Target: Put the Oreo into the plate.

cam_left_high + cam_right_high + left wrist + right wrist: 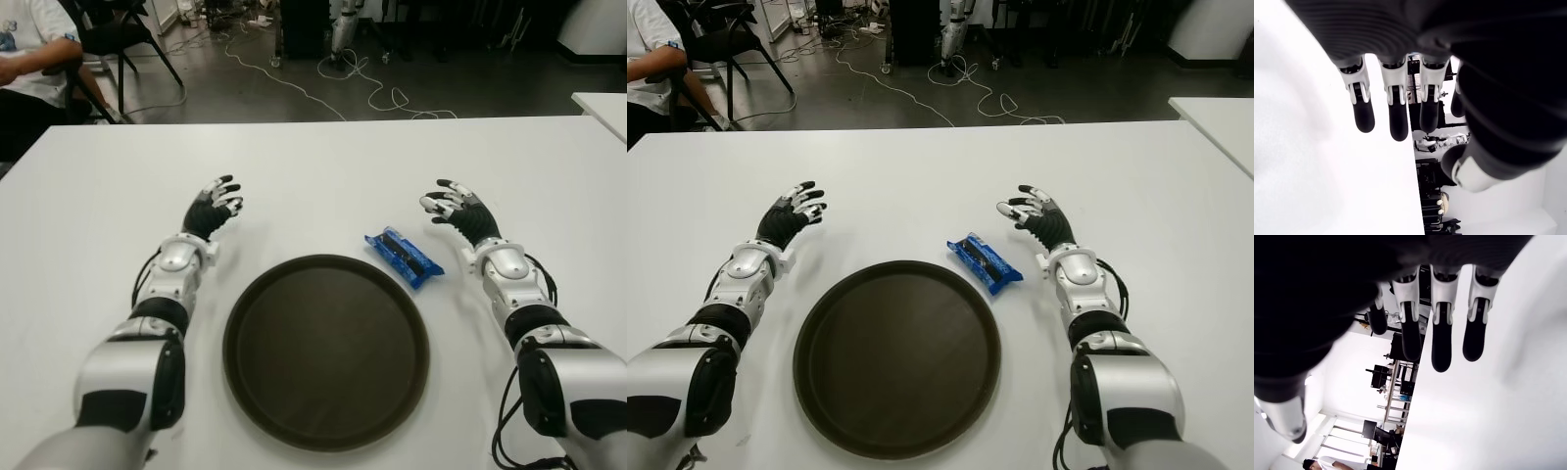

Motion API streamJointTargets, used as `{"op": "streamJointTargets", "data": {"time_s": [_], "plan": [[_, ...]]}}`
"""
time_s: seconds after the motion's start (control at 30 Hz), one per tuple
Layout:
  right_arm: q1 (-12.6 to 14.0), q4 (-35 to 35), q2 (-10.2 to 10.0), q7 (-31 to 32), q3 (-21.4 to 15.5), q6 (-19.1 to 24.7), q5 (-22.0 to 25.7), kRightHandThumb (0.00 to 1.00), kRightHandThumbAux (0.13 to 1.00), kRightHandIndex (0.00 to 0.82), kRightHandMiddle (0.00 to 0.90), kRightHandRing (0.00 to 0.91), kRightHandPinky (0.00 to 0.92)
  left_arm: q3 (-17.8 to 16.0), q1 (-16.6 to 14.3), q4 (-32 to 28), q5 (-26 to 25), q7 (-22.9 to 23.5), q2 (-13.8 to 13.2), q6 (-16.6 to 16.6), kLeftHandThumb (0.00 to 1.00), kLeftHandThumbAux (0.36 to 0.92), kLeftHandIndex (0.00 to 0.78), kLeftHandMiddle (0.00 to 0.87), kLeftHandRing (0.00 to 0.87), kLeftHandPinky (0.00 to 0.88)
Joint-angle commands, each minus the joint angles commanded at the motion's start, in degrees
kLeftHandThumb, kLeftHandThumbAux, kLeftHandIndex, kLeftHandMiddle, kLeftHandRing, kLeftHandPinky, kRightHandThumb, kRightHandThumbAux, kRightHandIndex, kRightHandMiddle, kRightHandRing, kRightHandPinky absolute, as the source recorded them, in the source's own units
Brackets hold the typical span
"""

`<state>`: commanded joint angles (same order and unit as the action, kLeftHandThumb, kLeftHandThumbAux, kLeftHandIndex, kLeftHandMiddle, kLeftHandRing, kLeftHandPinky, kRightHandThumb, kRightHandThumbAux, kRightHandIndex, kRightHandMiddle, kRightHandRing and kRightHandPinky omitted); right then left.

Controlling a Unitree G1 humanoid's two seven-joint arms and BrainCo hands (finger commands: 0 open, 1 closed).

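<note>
A blue Oreo pack (403,256) lies on the white table (313,157), just off the upper right rim of a round dark brown plate (284,392). The plate sits near the table's front edge, between my two arms, and holds nothing. My right hand (457,208) is to the right of the pack and slightly farther back, apart from it, fingers spread and holding nothing. My left hand (217,205) shows to the upper left of the plate, fingers also relaxed and bare. Each wrist view shows extended fingers (1393,107) (1440,340) over bare table, with the room beyond.
A person in a white shirt (29,59) sits beyond the table's far left corner, beside a black chair (118,39). Cables (323,83) trail across the dark floor behind the table. Another white table's edge (602,108) shows at the far right.
</note>
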<state>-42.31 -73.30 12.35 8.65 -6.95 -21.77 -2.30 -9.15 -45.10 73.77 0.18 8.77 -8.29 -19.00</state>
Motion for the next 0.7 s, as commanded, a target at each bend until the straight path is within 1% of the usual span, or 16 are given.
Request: {"op": "streamJointTargets", "data": {"time_s": [0.17,0.3,0.57,0.7], "plan": [[-0.05,0.00,0.06,-0.05,0.13,0.02,-0.14,0.056,0.558,0.173,0.284,0.317,0.356,-0.17,0.00,0.00,-0.12,0.12,0.05,-0.11,0.047,0.750,0.123,0.182,0.180,0.189],[-0.06,0.01,0.08,-0.15,0.22,-0.08,-0.23,0.055,0.550,0.182,0.290,0.321,0.355,-0.26,-0.01,-0.02,-0.15,0.09,0.09,-0.18,0.046,0.753,0.125,0.187,0.183,0.191],[-0.02,0.04,0.06,-0.19,0.22,-0.07,-0.19,0.058,0.551,0.185,0.292,0.325,0.365,-0.17,0.04,-0.09,0.12,-0.13,0.12,-0.19,0.049,0.762,0.121,0.186,0.183,0.190],[-0.01,0.05,0.04,-0.47,0.28,0.03,-0.27,0.066,0.554,0.180,0.289,0.325,0.370,-0.19,-0.02,-0.09,0.11,-0.12,0.11,0.03,0.050,0.754,0.119,0.183,0.183,0.193]]}}
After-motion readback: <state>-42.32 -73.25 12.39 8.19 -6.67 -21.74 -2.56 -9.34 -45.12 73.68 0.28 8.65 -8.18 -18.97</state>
